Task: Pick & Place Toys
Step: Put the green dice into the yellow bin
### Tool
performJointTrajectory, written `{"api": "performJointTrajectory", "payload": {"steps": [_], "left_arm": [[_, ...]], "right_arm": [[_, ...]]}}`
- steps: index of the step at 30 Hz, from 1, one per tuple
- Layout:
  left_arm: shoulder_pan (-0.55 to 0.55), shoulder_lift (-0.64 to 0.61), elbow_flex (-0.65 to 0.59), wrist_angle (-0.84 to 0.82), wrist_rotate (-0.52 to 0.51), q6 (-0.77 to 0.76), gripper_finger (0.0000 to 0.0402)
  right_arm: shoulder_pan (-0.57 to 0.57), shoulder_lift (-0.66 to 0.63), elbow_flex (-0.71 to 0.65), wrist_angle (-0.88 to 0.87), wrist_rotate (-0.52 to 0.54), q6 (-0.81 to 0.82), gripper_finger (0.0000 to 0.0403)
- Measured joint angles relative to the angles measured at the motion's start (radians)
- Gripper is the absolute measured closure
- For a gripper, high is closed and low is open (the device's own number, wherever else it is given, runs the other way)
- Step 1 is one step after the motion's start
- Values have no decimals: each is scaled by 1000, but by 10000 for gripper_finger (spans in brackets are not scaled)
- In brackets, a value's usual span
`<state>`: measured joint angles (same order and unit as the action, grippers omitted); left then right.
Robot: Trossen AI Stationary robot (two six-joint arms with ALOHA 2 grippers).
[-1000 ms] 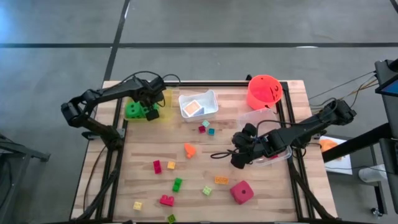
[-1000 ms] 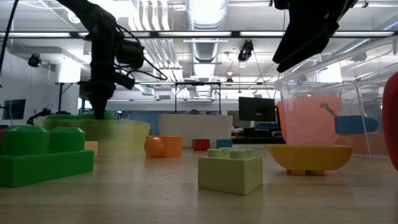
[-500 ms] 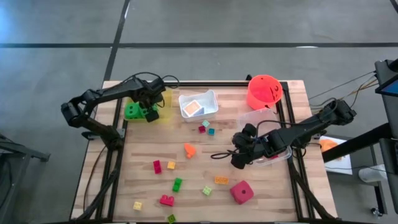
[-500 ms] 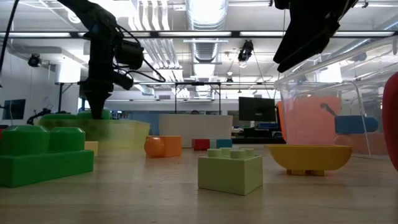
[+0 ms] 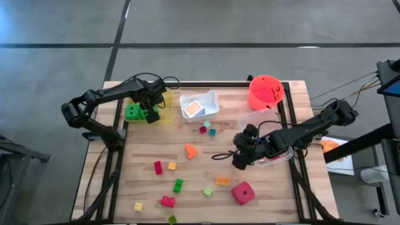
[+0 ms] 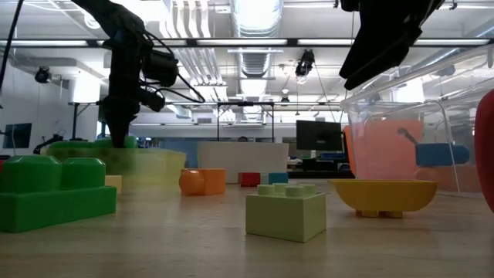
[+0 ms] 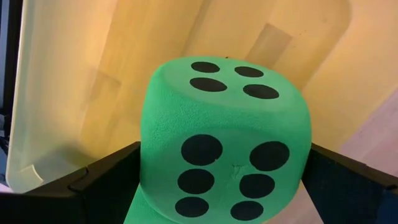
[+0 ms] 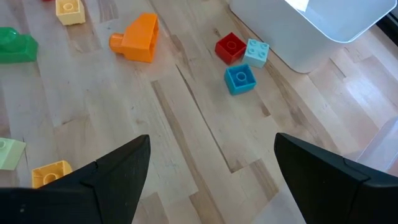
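My left gripper point(image 5: 152, 114) points down into the yellow tray point(image 5: 164, 100) at the table's far left. It stands open with a green dotted die point(image 7: 224, 137) between its fingers. More green point(image 5: 132, 112) shows beside it in the tray. My right gripper point(image 8: 211, 180) hangs open and holds nothing, above bare wood at the centre right, next to the clear tray point(image 5: 270, 132). Ahead of it on the table lie an orange brick point(image 8: 140, 37) and red, pale blue and blue bricks point(image 8: 240, 78). The pink-red die point(image 5: 243, 193) rests near the front edge. My left gripper has the green die between its two fingers point(image 7: 106, 183), which come from above. The die's two opposite sides point(image 7: 149, 174) meet the fingers' inner faces in the wrist view. I cannot tell whether they touch it or whether the die rests on the tray floor.
A white tray point(image 5: 209, 100) with an orange card point(image 5: 194, 109) stands at the far middle, and an orange-red bucket point(image 5: 265, 92) at the far right. Several small bricks lie scattered over the near half of the table, such as a green one point(image 5: 179, 184).
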<state>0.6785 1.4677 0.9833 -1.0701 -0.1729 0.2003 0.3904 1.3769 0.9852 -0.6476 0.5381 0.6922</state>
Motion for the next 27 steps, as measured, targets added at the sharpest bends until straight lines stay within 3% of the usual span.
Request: {"api": "performJointTrajectory", "payload": {"steps": [15,22,27], "left_arm": [[0,0,0,-8,9,-9,2],[-8,-1,22,-62,-33,16,2],[-10,-1,39,-69,-44,9,2]], "right_arm": [[0,0,0,0,-16,0,66],[0,0,0,5,-15,0,66],[0,0,0,50,53,12,66]]}}
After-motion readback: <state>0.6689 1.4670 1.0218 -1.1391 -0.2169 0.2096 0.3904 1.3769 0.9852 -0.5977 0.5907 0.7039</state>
